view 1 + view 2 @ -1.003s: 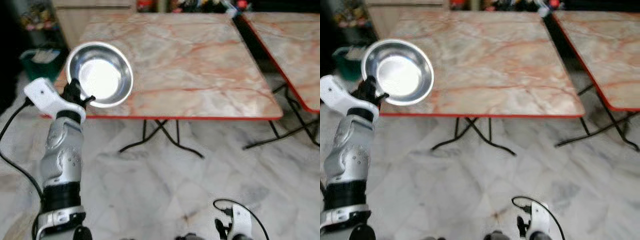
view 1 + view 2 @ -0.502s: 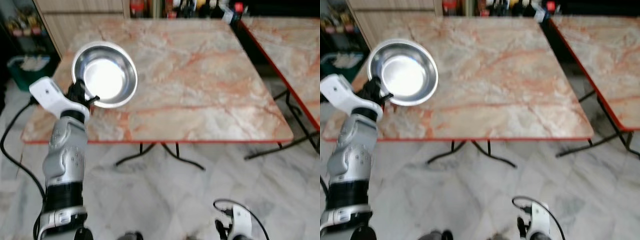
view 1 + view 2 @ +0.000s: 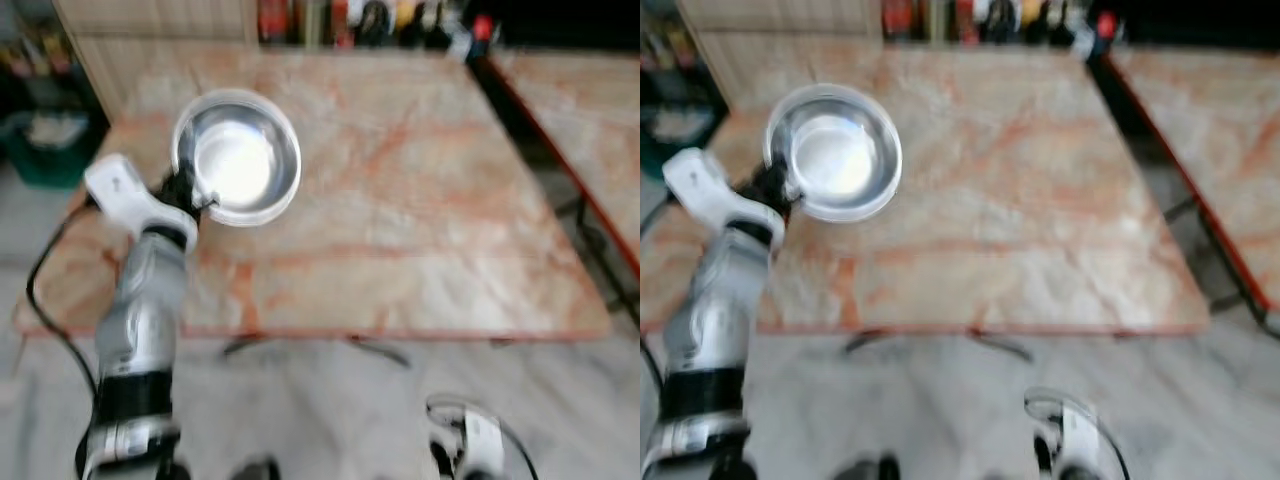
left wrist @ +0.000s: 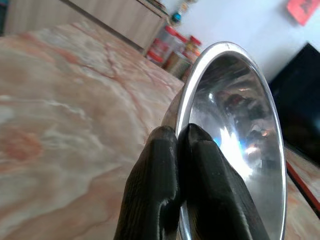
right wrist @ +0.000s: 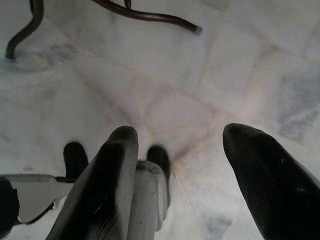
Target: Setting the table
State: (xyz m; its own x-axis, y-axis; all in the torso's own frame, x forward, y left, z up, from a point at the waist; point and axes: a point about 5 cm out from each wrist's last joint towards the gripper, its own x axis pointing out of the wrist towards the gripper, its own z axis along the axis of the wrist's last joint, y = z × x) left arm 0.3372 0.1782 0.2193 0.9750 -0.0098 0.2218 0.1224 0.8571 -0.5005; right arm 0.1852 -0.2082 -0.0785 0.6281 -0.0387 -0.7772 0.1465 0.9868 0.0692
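A shiny steel bowl point(image 3: 238, 156), pinched at its rim by the left gripper point(image 4: 181, 145), hangs tilted over the marble table point(image 3: 420, 200); the right gripper point(image 5: 182, 150) gapes wide above the floor point(image 5: 165, 75).

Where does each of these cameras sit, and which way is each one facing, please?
Left eye view: on the head, looking down at the marble table; left arm holds a steel bowl.
Right eye view: its stereo twin, same scene.
Left wrist view: along the left gripper, pinching the same bowl's rim.
Right wrist view: along the right gripper, hanging open, facing the tiled floor.
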